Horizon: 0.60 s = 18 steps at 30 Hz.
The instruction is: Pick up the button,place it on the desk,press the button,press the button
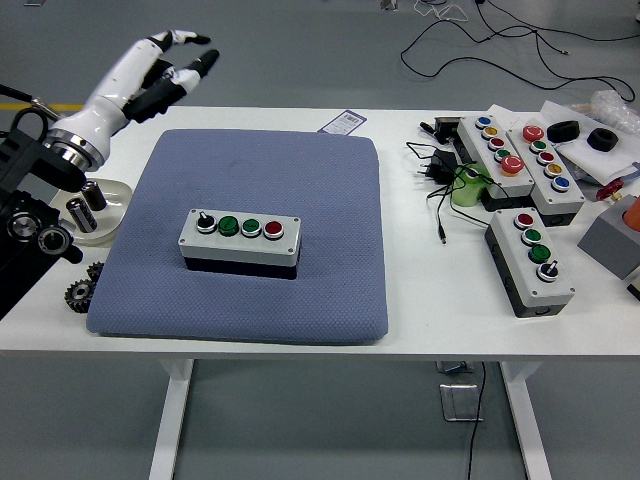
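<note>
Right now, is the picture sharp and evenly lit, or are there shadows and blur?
Head view: even, soft light, no glare; the button box is sharp, with a faint shadow on the blue mat; the raised left hand looks slightly soft.

Left arm raised at the picture's upper left, white left hand (150, 75) lifted high, fingers (190, 68) extended and loosely spread (holding nothing), pointing up and right.
</note>
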{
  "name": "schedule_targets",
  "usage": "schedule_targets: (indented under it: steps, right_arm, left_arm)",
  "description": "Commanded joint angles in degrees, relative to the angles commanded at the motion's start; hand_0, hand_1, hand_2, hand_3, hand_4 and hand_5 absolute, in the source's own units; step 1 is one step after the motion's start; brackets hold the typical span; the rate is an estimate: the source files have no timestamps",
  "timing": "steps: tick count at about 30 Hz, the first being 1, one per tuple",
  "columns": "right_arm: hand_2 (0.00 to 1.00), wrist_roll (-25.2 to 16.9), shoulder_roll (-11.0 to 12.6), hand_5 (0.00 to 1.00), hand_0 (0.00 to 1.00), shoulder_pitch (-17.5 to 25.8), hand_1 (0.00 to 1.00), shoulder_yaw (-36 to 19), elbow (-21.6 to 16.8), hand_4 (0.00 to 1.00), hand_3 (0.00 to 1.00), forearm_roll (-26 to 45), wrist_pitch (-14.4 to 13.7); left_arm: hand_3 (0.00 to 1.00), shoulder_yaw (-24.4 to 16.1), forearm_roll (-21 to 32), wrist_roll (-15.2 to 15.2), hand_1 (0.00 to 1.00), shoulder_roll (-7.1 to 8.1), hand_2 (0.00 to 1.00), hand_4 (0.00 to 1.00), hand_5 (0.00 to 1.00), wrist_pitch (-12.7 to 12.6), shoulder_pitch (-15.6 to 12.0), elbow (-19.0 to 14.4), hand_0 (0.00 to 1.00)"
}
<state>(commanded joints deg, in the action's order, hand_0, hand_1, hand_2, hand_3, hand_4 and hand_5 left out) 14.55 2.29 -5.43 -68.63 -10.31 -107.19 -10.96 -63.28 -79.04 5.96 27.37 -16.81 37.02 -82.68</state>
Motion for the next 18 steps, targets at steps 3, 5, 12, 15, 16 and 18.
schedule_targets:
  steps: [3,5,12,15,16,18]
  right_arm:
    - [0.756,0.0,0.0,0.192,0.706,0.0,0.700,0.1,0.0,0.385,0.695,0.2,0.0]
    - [0.756,0.0,0.0,0.192,0.706,-0.1,0.700,0.1,0.0,0.385,0.695,0.2,0.0]
    - [0.756,0.0,0.0,0.192,0.706,-0.1,0.700,-0.1,0.0,0.385,0.694,0.2,0.0]
    - [0.756,0.0,0.0,0.192,0.705,0.1,0.699,-0.4,0.0,0.385,0.694,0.1,-0.1]
    - [0.756,0.0,0.0,0.192,0.705,0.1,0.699,-0.6,0.0,0.385,0.694,-0.2,-0.1]
    - [0.756,0.1,-0.1,0.192,0.705,0.0,0.699,-1.5,0.0,0.385,0.694,-1.3,0.0]
  left_arm:
    - [0.986,-3.4,7.1,-4.1,0.889,0.01,0.956,0.714,0.998,-1.6,-0.3,2.4,0.785]
    - [0.986,-5.4,12.3,-5.5,0.889,-0.08,0.956,0.714,0.998,-1.0,-0.4,4.4,0.785]
    - [0.958,-8.6,29.0,-5.8,0.902,0.03,0.963,0.723,0.998,1.2,-1.5,8.6,0.846]
    - [0.950,-8.6,36.1,-5.4,0.898,0.13,0.957,0.729,0.998,2.4,-1.8,9.5,0.851]
    - [0.950,-8.5,38.6,-5.4,0.898,0.16,0.957,0.729,0.998,3.4,-1.8,10.0,0.851]
    - [0.950,-8.5,40.5,-5.6,0.898,0.27,0.957,0.729,0.998,4.4,-2.1,10.7,0.851]
